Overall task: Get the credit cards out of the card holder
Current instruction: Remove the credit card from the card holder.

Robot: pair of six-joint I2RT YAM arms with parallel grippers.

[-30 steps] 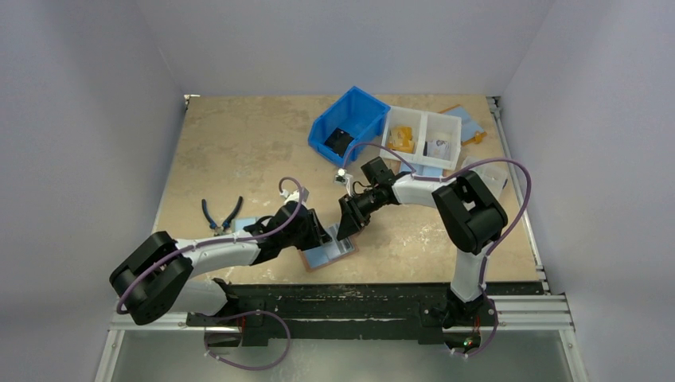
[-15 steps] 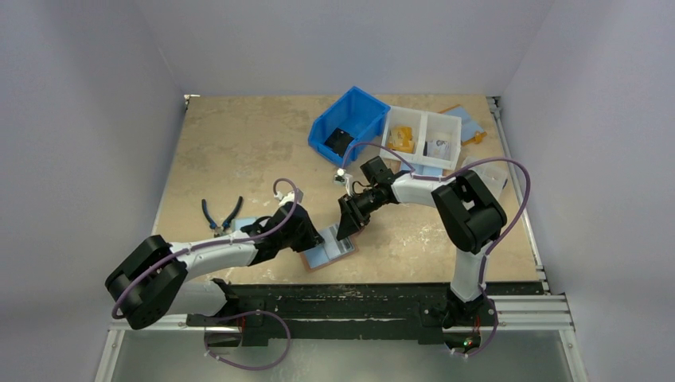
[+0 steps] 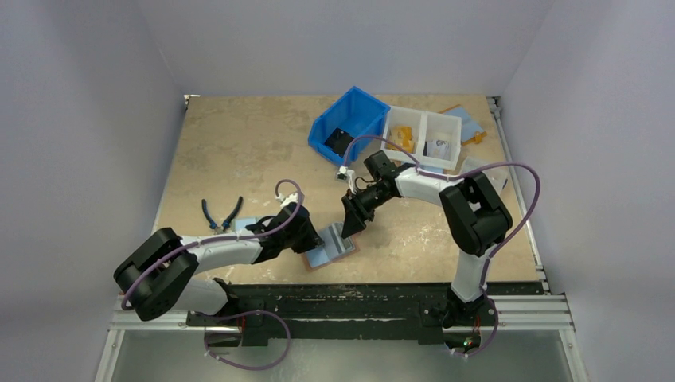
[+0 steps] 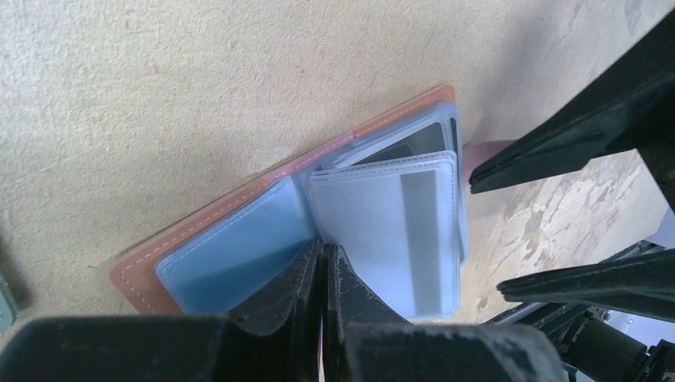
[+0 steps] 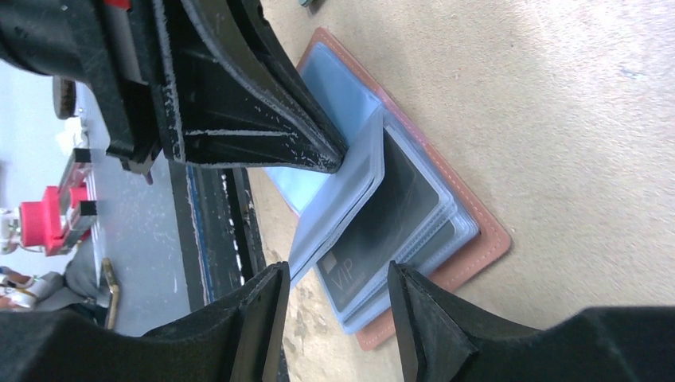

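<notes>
Far left on the counter (image 3: 239,151): blue-handled pliers (image 3: 220,215), well apart from the work.

Left end effector (image 4: 321,255): fingers pressed together, tips down at the spine of the card holder (image 3: 336,253), right against a raised clear sleeve (image 5: 338,211). Can't tell whether the sleeve is nipped between them.

Card holder: lying open and flat on the counter near the front edge, about centre, between the two end effectors. Brown cover down, light-blue lining up, clear sleeves fanned on its right half. Dark card (image 5: 382,231) marked "VIP" sits in a sleeve.

Right end effector (image 5: 338,274): fingers spread, nothing between them, just above the holder's right side, not touching it.

Back right: blue bin (image 3: 349,123) with something dark inside, then a white two-compartment tray (image 3: 423,137) just beside it.
</notes>
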